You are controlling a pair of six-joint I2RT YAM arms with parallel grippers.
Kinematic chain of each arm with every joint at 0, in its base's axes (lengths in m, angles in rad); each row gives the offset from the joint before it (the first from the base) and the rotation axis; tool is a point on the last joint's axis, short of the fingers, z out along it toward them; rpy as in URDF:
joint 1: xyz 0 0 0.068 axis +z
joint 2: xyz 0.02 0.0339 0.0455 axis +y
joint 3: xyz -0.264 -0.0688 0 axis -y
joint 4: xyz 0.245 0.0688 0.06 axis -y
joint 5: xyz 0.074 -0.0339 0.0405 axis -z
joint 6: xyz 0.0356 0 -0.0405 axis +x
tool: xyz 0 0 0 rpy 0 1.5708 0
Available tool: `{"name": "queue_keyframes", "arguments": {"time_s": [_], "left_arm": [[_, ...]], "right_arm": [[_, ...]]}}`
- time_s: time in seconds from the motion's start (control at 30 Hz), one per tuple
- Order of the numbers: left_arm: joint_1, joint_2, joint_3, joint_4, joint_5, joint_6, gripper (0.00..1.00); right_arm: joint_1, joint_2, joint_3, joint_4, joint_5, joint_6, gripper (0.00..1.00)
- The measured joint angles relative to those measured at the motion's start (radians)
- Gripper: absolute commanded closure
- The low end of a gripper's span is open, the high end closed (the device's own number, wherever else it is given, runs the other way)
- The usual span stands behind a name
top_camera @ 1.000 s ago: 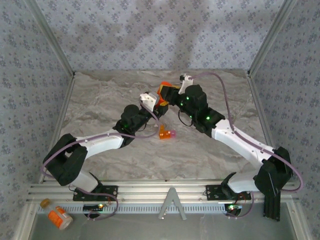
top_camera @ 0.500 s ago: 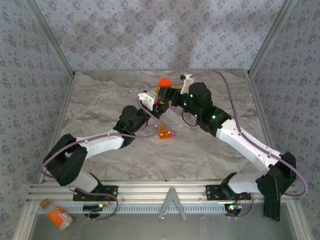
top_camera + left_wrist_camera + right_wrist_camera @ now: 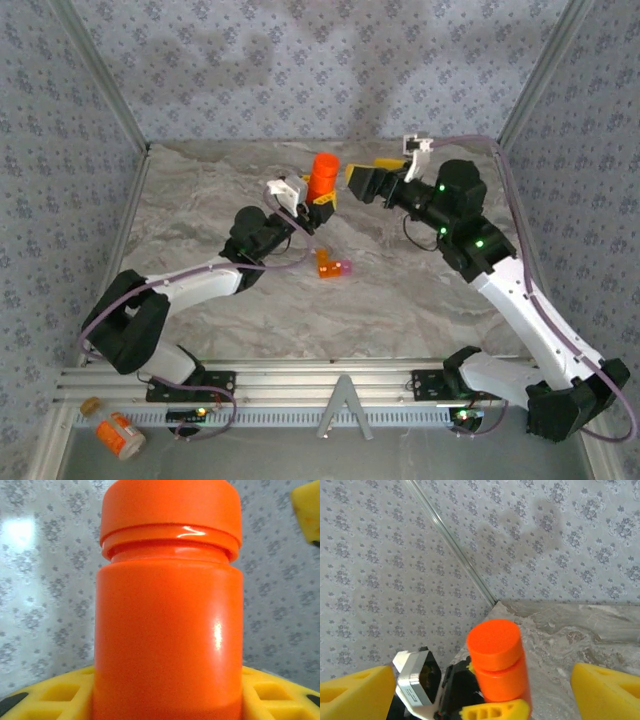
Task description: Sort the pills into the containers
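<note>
Where the left tool point(image 3: 322, 198) clamps it, the bottle point(image 3: 167, 630) stands cap-up.

The scene is evenly and brightly lit. Soft grey shadows are cast on the back wall point(image 3: 300, 60) above the pill bottle point(image 3: 169, 630). White glare is seen on the bottle's shoulder and right flank, and a bright patch left of its cap. The yellow pads point(image 3: 355, 692) either side of it are rendered blurred.

An orange-labelled clear bottle point(image 3: 120, 436) lies on its side on the grey ledge point(image 3: 400, 455) below the marbled table point(image 3: 200, 200), enclosed by floral-patterned walls point(image 3: 300, 70).
</note>
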Motion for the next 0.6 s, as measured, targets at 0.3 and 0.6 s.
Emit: {"name": "queue_keyframes", "arguments": {"time_s": [0.3,0.6], "left_arm": [[0.072,-0.005,0.002,0.002,0.276,-0.176,1.0],[0.074,0.021,0.049,0.001,0.426,-0.277,1.0]], "right_arm": [[-0.094,0.135,0.069,-0.008,-0.325,-0.072,0.08],[-0.071,0.222,0.121,-0.013,-0.41,-0.106,0.08]]}}
